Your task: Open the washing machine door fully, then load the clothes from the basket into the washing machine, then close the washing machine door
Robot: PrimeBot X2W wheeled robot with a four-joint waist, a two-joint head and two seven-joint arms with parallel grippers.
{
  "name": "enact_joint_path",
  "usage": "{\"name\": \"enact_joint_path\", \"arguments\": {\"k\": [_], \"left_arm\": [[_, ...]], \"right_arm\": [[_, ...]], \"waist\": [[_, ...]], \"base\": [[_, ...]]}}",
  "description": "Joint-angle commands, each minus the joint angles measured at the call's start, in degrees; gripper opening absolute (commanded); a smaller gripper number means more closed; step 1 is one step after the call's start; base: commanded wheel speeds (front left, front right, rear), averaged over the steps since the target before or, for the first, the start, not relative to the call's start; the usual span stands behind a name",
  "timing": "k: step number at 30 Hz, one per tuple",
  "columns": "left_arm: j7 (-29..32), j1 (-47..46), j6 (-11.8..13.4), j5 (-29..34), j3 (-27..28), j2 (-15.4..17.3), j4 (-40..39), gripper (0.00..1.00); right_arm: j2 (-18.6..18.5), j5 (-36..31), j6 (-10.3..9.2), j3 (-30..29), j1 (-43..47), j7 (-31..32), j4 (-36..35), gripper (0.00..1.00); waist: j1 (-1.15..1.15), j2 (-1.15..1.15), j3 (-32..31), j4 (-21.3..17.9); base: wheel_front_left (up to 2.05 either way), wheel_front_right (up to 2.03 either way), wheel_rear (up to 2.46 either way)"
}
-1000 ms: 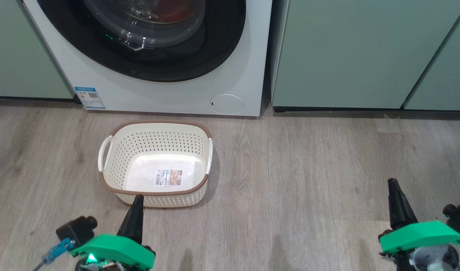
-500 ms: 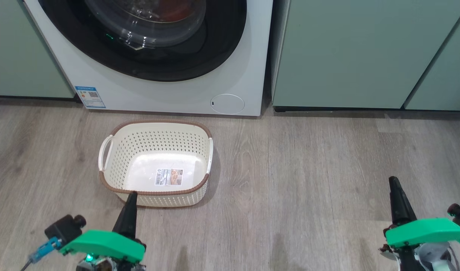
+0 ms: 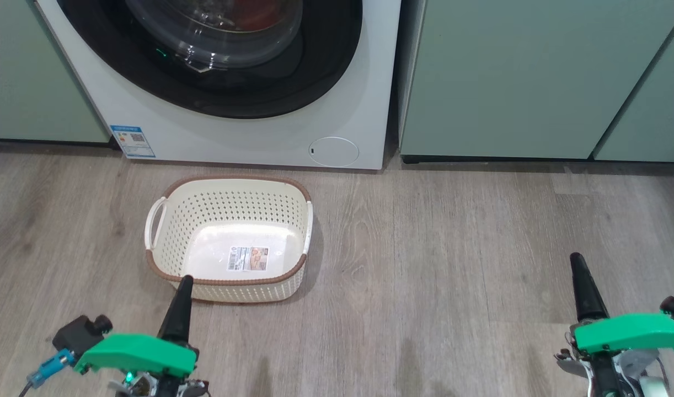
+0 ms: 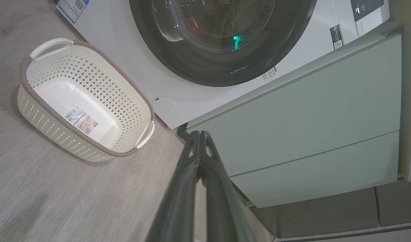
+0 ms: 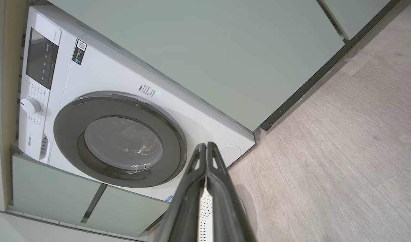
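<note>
Two tools are held low, tips forward, closed on nothing: the left tool (image 3: 185, 280) before the near rim of the basket (image 3: 226, 180), the right tool (image 3: 575, 258) well apart. The washing machine door (image 3: 320, 71) is seen closed beyond the basket.

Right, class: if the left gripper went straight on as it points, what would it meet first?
Probably the pale green cabinet beside the washing machine: in its wrist view the left gripper, shut, lines up with that cabinet's corner, with the basket off to one side. Depth is unclear.
</note>
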Motion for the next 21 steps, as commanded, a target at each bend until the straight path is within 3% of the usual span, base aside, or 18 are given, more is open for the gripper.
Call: {"name": "enact_joint_path", "arguments": {"k": [1, 21], "left_arm": [[0.41, -3.3, -0.47, -1.48, 1.55, 0.83, -1.52, 0.0], [3.87, -4.72, -1.78, -14.92, 4.52, 0.95, -1.01, 0.0]], "right_arm": [[-0.18, 1.54, 0.0, 0.6, -3.08, 0.51, -1.65, 0.0], [-0.21, 15.57, 0.0, 0.46, -4.51, 4.09, -1.14, 0.0]], "waist": [[0.0, 0.0, 0.0, 0.01], [0.0, 0.0, 0.12, 0.18]], "base": [[0.0, 0.0, 0.0], [0.0, 0.0, 0.0]]}}
